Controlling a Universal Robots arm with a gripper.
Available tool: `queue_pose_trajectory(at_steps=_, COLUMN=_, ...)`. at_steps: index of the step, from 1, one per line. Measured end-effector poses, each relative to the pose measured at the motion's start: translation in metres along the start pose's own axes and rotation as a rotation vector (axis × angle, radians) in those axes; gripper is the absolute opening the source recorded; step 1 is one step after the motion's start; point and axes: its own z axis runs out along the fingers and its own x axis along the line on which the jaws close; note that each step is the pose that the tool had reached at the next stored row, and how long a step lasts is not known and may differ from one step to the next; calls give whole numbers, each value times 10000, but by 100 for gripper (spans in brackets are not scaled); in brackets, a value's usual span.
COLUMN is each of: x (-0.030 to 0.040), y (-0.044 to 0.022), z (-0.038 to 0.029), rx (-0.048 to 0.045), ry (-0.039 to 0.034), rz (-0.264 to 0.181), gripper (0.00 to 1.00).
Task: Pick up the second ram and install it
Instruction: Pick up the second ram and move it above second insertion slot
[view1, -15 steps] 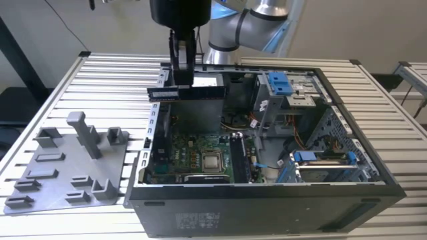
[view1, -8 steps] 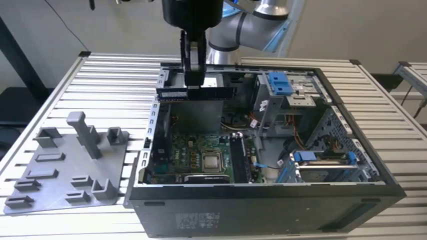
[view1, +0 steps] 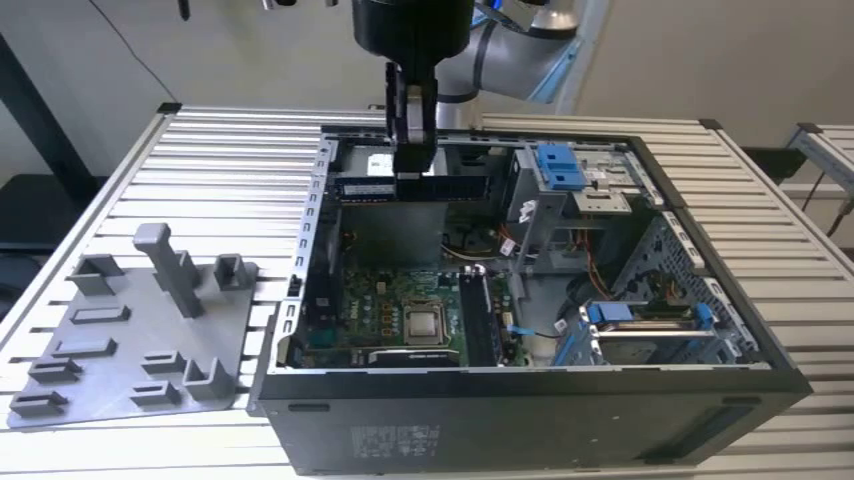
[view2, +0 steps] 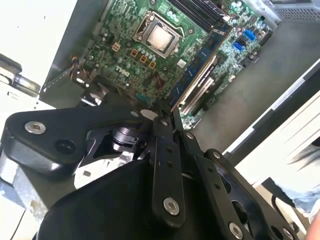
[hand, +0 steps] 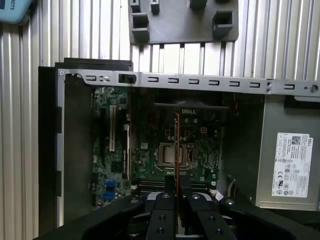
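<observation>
The second ram (view1: 441, 187) hangs level as a slim dark strip above the back of the open computer case (view1: 534, 410). My gripper (view1: 411, 165) comes down from above and is shut on the stick's middle. In the first wrist view the ram (hand: 177, 145) shows edge-on as a thin line running out from my fingers (hand: 161, 210), over the green motherboard (hand: 195, 135) and its silver processor socket (hand: 169, 154). The dark memory slots (view1: 478, 320) lie beside the socket (view1: 424, 322), well below the stick. In the second wrist view my dark fingers (view2: 165, 150) cover the ram.
A grey plastic fixture plate (view1: 120, 360) with a tall post (view1: 167, 262) lies on the slatted table at the exterior view's left. Inside the case, blue-latched drive cages (view1: 561, 165) and loose cables (view1: 501, 245) stand to the right of the board. The power supply (hand: 287, 160) sits at one end.
</observation>
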Motion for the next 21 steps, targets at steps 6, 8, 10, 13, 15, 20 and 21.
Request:
queue_pose_trajectory(at_steps=6, x=3, y=-134, z=7, rx=-1, ry=0, rz=84, gripper=14)
queue_pose_trajectory(at_steps=8, x=4, y=-178, z=9, rx=-2, ry=0, rz=113, gripper=14)
queue_pose_trajectory(at_steps=10, x=4, y=-222, z=11, rx=-2, ry=1, rz=142, gripper=14)
queue_pose_trajectory(at_steps=13, x=6, y=-292, z=15, rx=-3, ry=1, rz=186, gripper=14)
queue_pose_trajectory(at_steps=15, x=7, y=-340, z=17, rx=-4, ry=1, rz=212, gripper=14)
queue_pose_trajectory(at_steps=20, x=9, y=-463, z=22, rx=-5, ry=1, rz=273, gripper=14)
queue_pose_trajectory(at_steps=21, x=10, y=-487, z=23, rx=-5, ry=1, rz=285, gripper=14)
